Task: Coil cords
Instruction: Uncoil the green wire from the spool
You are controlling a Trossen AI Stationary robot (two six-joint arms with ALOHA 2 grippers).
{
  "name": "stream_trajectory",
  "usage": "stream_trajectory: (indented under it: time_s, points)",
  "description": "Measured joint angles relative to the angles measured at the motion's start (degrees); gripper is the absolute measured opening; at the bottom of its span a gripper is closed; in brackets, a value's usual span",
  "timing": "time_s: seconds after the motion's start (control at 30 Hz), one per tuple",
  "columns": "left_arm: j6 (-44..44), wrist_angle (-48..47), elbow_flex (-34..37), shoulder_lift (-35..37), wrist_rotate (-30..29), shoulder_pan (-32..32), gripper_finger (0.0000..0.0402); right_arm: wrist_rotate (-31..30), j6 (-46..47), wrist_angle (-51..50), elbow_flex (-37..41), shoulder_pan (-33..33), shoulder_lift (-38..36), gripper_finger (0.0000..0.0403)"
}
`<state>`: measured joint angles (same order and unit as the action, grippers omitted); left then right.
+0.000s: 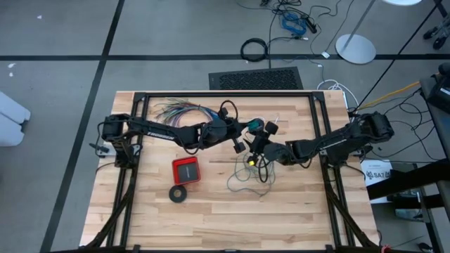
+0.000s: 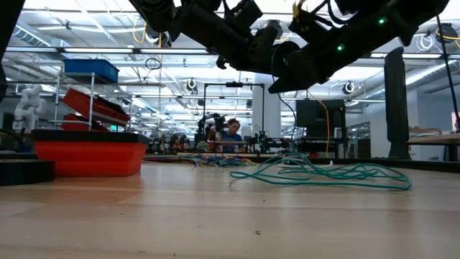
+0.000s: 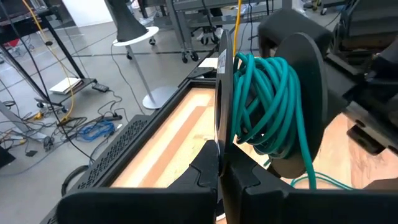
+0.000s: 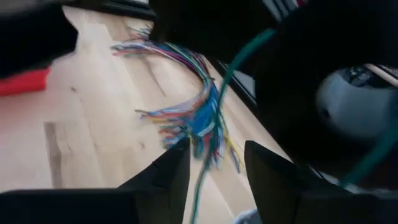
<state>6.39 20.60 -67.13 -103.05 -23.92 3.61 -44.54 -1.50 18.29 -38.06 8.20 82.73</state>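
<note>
Left tool, raised over the middle of the desk, is pressed together on the flange of a black spool already wound with teal-green wire. Facing it, the right tool has its fingers spread, with a strand of that wire running between them. Below, the rest of the wire lies in a loose tangle on the desk. Winding looks part done; next I'd guess the right tool must pinch the strand and lead another turn onto the spool. Farther off lies a fan of many-coloured wires.
</note>
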Motion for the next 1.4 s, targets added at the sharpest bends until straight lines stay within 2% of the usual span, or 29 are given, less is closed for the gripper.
stream_trajectory:
  time_s: [0.13, 0.27, 0.33, 0.6, 0.87, 0.97, 1.03, 1.13, 1.23, 1.3, 1.4]
  points:
    - [0.00, -0.04, 0.00, 0.01, 0.02, 0.00, 0.0000, 0.05, -1.09, 1.81, 0.00, -0.04, 0.53, 0.0108]
    - [0.00, -0.15, 0.00, -0.01, 0.13, 0.00, 0.0000, -0.10, -1.39, 2.07, 0.00, 0.53, 0.51, 0.0031]
    - [0.01, -0.20, 0.00, -0.01, 0.15, 0.00, 0.0000, -0.33, -1.81, 2.13, 0.00, 1.28, 0.51, 0.0009]
    - [0.47, -1.02, 0.00, -0.01, -0.11, 0.15, 0.0000, -1.39, -2.49, 6.41, 0.00, 4.68, 0.20, 0.0001]
    - [0.52, -2.32, 0.00, -0.01, -0.50, 0.16, 0.0000, -15.32, -7.12, 5.74, -0.02, 10.42, -4.73, 0.0001]
    - [0.52, -2.14, 0.00, -0.01, -0.52, 0.16, 0.0000, -20.33, -4.62, 0.27, -0.02, 12.05, -7.07, 0.0000]
    - [0.52, -2.09, 0.00, -0.01, -0.52, 0.16, 0.0000, -21.30, 0.11, -6.02, -0.02, 12.51, -8.79, 0.0000]
    - [0.52, -1.95, 0.00, -0.01, -0.52, 0.16, 0.0000, -18.51, 11.06, -16.12, -0.02, 11.94, -10.48, 0.0000]
    - [0.49, -1.54, 0.00, -0.01, -0.52, 0.16, 0.0000, -12.20, 20.06, -23.86, -0.02, 10.61, -10.53, 0.0000]
    - [0.41, -1.28, 0.00, -0.01, -0.52, 0.16, 0.0000, -6.40, 23.61, -25.10, -0.02, 9.24, -9.84, 0.0000]
    - [0.35, -0.25, 0.00, -0.01, -0.48, 0.16, 0.0000, 2.03, 23.56, -23.19, -0.02, 7.87, -7.93, 0.0000]
